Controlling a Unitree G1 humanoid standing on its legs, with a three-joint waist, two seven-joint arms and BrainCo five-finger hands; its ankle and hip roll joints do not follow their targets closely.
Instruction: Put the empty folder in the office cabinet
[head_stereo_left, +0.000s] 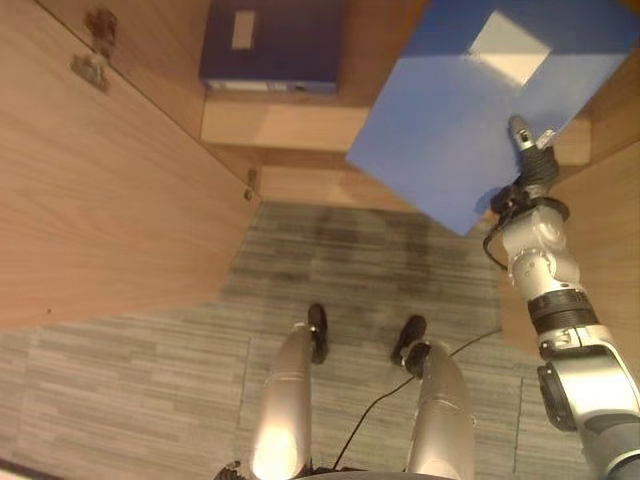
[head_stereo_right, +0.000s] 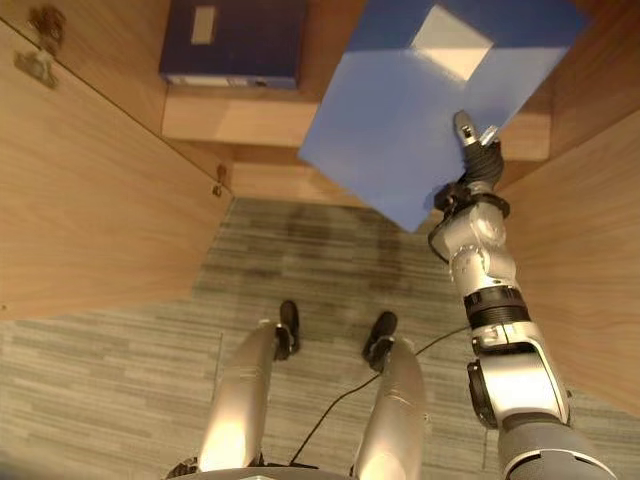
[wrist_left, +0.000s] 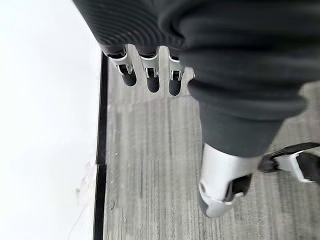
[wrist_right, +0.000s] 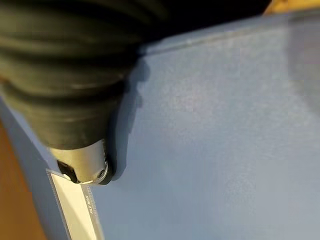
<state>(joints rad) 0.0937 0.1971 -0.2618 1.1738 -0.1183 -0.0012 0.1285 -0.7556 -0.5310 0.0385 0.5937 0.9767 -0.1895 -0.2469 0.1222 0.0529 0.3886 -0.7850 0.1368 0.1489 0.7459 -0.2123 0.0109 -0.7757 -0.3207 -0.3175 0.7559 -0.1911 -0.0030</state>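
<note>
A blue folder (head_stereo_left: 470, 110) with a white label hangs tilted in the air in front of the open wooden cabinet (head_stereo_left: 285, 125), its far corner over the shelf edge. My right hand (head_stereo_left: 532, 150) holds it at the near right edge. The thumb (wrist_right: 85, 165) presses on the folder's (wrist_right: 225, 125) face, and the fingers are hidden behind it. My left hand (wrist_left: 152, 82) hangs low over the carpet with straight fingers and holds nothing.
A dark blue folder (head_stereo_left: 272, 45) lies on the cabinet shelf at the left. The cabinet's left door (head_stereo_left: 100, 200) and right door (head_stereo_left: 600, 230) stand open on either side. Grey striped carpet (head_stereo_left: 350, 280) lies below.
</note>
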